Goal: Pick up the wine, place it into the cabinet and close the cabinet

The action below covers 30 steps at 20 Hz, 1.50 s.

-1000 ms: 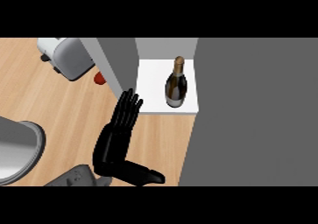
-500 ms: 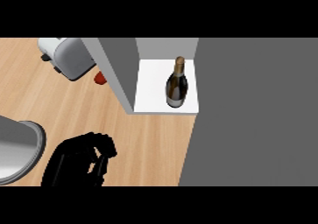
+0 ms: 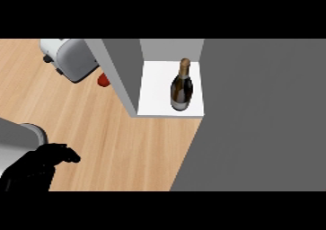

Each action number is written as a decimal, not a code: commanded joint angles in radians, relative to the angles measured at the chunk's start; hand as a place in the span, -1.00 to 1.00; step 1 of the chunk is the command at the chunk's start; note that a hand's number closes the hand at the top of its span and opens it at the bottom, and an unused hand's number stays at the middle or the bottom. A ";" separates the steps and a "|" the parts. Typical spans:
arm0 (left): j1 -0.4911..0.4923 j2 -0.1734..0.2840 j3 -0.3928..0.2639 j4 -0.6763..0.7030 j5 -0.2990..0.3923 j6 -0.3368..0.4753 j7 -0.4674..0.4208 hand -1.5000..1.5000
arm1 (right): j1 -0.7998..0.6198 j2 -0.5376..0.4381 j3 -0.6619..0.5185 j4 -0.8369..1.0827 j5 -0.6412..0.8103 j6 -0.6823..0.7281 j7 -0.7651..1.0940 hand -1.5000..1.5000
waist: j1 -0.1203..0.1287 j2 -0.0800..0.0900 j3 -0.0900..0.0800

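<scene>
The wine bottle (image 3: 182, 87) stands inside the open cabinet (image 3: 169, 110) at 12 o'clock. Down at 8 o'clock over the counter (image 3: 125, 143), the left hand (image 3: 42, 164) is curled, holding nothing.

dark wine bottle (image 3: 182, 90) with tan foil neck, upright on white cabinet (image 3: 152, 96) shelf, neck toward 12 o'clock, grey cabinet door (image 3: 265, 117) open at 3 o'clock

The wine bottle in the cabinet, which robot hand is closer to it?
Left. Only the left robot hand shows, curled low at the view's lower left, well apart from the wine bottle. The right robot hand is out of view.
</scene>
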 commanded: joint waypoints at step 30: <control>0.414 0.330 0.428 0.218 0.197 -0.602 -0.116 -1.00 | -0.829 0.031 0.154 0.541 0.201 -0.814 -0.040 1.00 | 0.067 0.010 -0.002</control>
